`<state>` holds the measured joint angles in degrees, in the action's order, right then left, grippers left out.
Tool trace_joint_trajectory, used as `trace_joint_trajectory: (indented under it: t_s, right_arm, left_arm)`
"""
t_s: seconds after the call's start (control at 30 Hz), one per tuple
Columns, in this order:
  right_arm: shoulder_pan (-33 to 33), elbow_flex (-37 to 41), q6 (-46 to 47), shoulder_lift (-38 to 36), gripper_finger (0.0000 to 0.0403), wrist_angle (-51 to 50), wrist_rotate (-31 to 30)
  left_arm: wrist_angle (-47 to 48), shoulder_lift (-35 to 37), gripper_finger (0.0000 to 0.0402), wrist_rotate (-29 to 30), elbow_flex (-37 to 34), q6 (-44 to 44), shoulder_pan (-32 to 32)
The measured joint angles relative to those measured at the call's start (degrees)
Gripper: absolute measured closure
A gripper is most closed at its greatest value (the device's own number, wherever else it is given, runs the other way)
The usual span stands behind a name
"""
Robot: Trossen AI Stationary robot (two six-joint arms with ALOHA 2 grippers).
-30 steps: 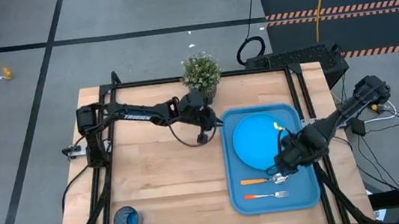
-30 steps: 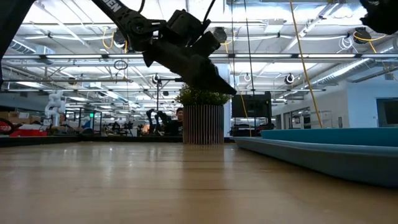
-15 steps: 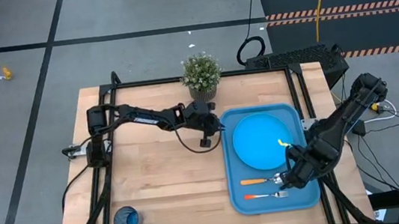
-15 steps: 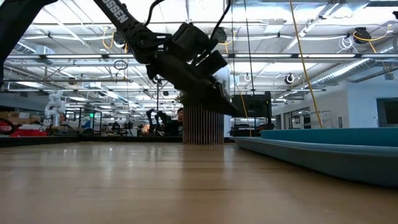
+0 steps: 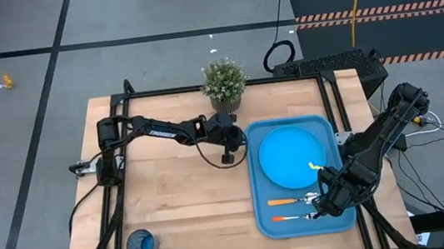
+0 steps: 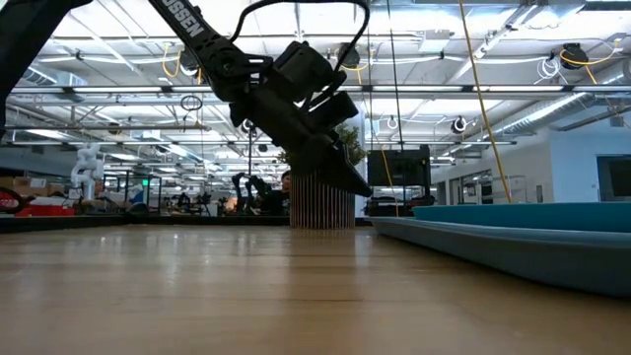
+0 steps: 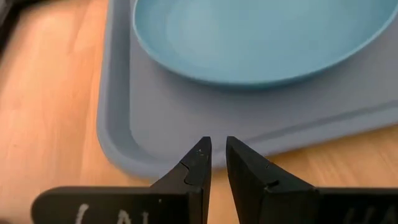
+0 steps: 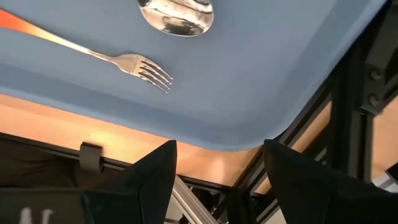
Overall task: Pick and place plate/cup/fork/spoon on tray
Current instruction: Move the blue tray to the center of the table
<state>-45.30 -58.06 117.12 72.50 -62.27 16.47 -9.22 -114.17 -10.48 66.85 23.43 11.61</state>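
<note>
On the worktop [image 5: 179, 188]: a wooden top with black rails round it fills the middle of the high view.
Tray [image 5: 264, 212]: big blue tray at the right of the worktop, lying flat.
Plate [image 5: 288, 155]: round sky-blue plate inside the tray, in its upper half.
Spoon [image 5: 285, 202]: inside the tray, below the plate, orange handle toward frame left; its shiny bowl [image 8: 176, 14] shows in the right wrist view.
Fork [image 5: 293, 217]: just below the spoon, lying the same way, near the tray's lower rim; its prongs show in the right wrist view [image 8: 146, 70].
Cup [image 5: 140, 244]: dark blue cup at the lower left corner of the worktop, well apart from the tray.
Left gripper [image 5: 229, 144]: above the bare wood just beside the tray's upper left corner; its jaws are almost pressed together, with only a thin gap, and hold nothing.
Right gripper [image 5: 325, 205]: over the tray's lower right part, near the fork's prongs; its jaws are spread wide and hold nothing.
Plant [image 5: 224, 81]: small green plant in a pot at the top edge of the worktop.
Writing: white letters on the left arm, large enough to read in the low view.
</note>
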Motion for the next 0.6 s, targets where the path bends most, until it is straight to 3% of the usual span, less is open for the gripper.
trace_joint_trajectory:
  t_s: [0.17,0.37,0.6]
  right_arm:
    - [0.00,0.00,-1.21,1.17,0.0172,1.54,0.07]
    - [0.00,0.00,-2.43,1.47,0.0172,1.63,0.03]
    - [-0.73,0.00,-2.50,1.46,0.0172,1.63,-0.17]
  left_arm:
    - [4.37,0.00,0.0341,0.30,0.00,-5.05,0.63]
    - [7.29,0.00,0.0296,9.25,0.00,19.37,-3.70]
    - [3.92,0.00,0.0244,10.94,0.00,40.79,-7.12]
